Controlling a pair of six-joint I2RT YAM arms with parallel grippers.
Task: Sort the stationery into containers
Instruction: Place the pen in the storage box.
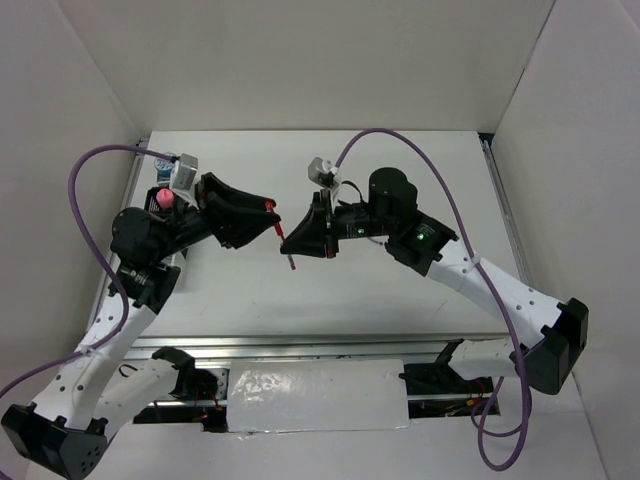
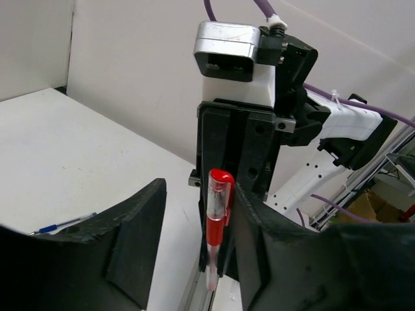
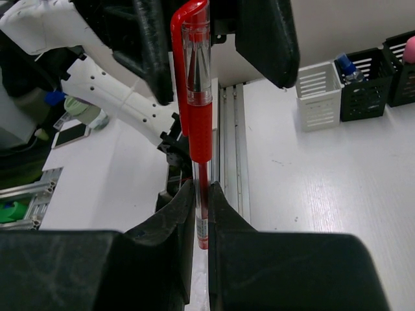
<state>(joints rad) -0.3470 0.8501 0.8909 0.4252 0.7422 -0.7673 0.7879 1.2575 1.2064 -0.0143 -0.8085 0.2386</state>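
My right gripper [image 3: 202, 189] is shut on the lower barrel of the red pen [image 3: 200, 123] and holds it above the table. My left gripper [image 2: 198, 194] is open, its jaws on either side of the pen's capped end [image 2: 219, 207], which lies close to one finger [image 2: 259, 233]. In the top view both grippers meet at mid-table, left [image 1: 266, 216] and right [image 1: 295, 240], with the pen's cap [image 1: 271, 206] showing between them. A blue pen [image 2: 65, 223] lies on the table. The containers stand in a row: a white slotted box [image 3: 319, 97] and black mesh boxes [image 3: 364, 87].
A blue-capped bottle [image 3: 347, 67] stands in one black mesh box and a pink block [image 3: 410, 48] in the box beyond it. The boxes sit at the table's far left edge [image 1: 170, 180]. White walls enclose the table. A metal rail [image 3: 230, 149] runs along the near edge.
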